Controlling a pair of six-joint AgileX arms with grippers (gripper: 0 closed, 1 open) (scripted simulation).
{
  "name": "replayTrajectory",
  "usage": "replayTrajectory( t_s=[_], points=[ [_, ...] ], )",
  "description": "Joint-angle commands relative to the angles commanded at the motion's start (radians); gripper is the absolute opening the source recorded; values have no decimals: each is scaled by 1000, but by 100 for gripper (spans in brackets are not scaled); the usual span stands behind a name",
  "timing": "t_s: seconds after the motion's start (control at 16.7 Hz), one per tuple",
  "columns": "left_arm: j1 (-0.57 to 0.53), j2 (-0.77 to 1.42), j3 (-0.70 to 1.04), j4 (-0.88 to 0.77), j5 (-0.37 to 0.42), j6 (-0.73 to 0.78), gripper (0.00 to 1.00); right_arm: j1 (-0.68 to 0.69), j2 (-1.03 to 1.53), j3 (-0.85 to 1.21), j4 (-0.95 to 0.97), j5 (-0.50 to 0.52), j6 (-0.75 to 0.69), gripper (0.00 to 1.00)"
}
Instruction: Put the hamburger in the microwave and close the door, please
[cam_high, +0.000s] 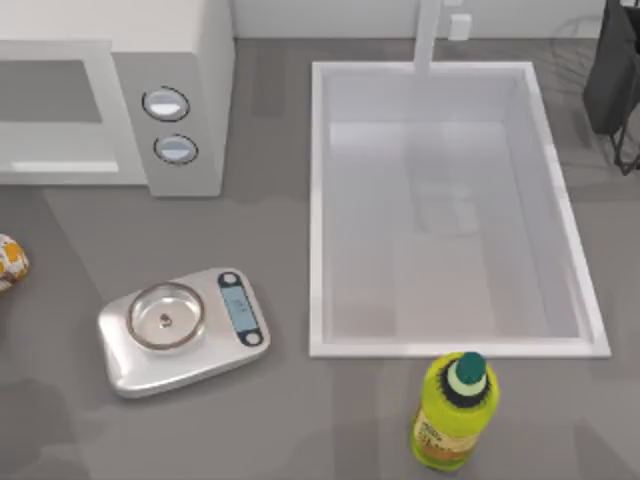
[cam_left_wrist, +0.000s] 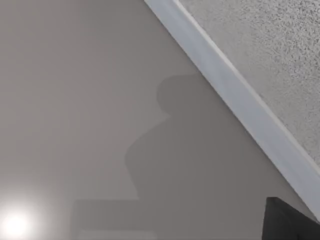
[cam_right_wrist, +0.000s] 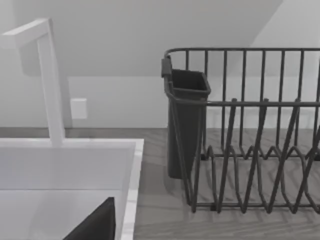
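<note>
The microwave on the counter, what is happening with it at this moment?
Nothing is handling it at this moment. The microwave stands at the back left of the counter. The hamburger lies at the left edge of the counter, in front of the microwave and not inside. A kitchen scale, a green bottle and the sink are nearby.

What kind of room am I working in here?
Most likely a kitchen counter: a white microwave at the top view's left, a white sink with a faucet, a dark dish rack beside it, and a silver scale in front.
</note>
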Motion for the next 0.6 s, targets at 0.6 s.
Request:
replayTrajectory(
  t_s=[0.6],
  points=[
    [-284,-127,-39,12,-242,-203,0,0,0,0,0,0,0,100]
  ],
)
